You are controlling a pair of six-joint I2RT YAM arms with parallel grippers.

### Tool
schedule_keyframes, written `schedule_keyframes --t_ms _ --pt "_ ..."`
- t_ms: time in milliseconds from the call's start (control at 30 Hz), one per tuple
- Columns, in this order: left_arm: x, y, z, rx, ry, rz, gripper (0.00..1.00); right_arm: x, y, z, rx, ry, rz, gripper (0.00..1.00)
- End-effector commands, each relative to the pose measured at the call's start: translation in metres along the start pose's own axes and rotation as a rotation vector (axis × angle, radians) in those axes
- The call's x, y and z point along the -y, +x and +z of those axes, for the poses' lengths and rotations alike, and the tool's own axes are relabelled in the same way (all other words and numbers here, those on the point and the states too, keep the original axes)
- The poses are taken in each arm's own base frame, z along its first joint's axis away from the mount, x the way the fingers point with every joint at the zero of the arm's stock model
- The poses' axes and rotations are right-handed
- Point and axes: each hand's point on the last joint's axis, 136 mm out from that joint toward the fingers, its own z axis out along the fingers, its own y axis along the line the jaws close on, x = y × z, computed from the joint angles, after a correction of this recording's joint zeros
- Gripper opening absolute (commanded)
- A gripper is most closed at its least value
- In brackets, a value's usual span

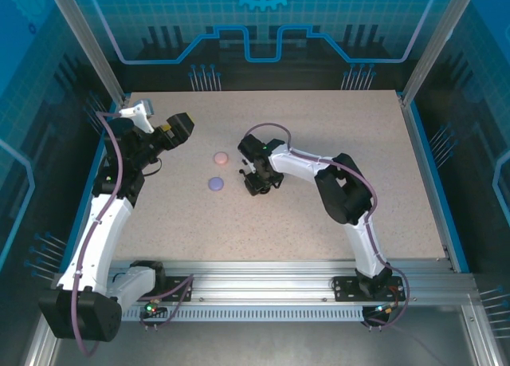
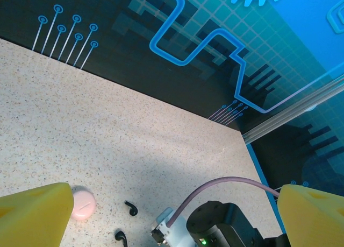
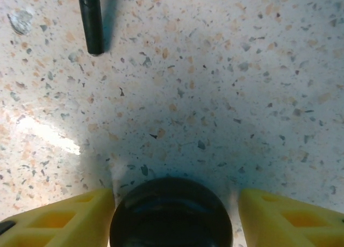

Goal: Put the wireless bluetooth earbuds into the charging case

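Note:
A black round charging case (image 3: 171, 213) lies on the speckled table between the yellow fingers of my right gripper (image 3: 174, 197). The left finger (image 3: 64, 214) is at its edge, and a strip of table shows between the case and the right finger (image 3: 285, 214), so the jaws are open around it. A black earbud (image 3: 91, 21) lies just beyond, its stem pointing toward me. In the left wrist view two black earbuds (image 2: 130, 207) (image 2: 121, 237) lie beside my right wrist (image 2: 215, 225). My left gripper (image 2: 173, 190) hangs wide open and empty above the table's left side (image 1: 179, 131).
A pink round case (image 1: 221, 157) (image 2: 81, 203) and a lavender round case (image 1: 215, 183) sit just left of my right gripper (image 1: 256, 181). The right arm's purple cable (image 2: 226, 185) arches over the table. Blue-edged walls ring the table.

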Motion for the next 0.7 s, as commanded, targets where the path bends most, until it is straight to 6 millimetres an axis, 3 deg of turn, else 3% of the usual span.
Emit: schedule_keyframes --t_ms 0,400,667 --pt "0.013 -0.002 -0.003 -0.006 0.040 0.020 0.99 -0.001 0.005 0.007 -0.043 0.012 -0.022 0.63" --pt "0.007 -0.001 -0.003 0.014 0.027 -0.060 0.99 -0.007 0.008 -0.006 -0.032 -0.002 -0.007 0.40" --pt "-0.003 0.022 0.007 -0.026 0.049 -0.082 0.99 -0.003 -0.002 -0.048 0.092 -0.089 0.164 0.38"
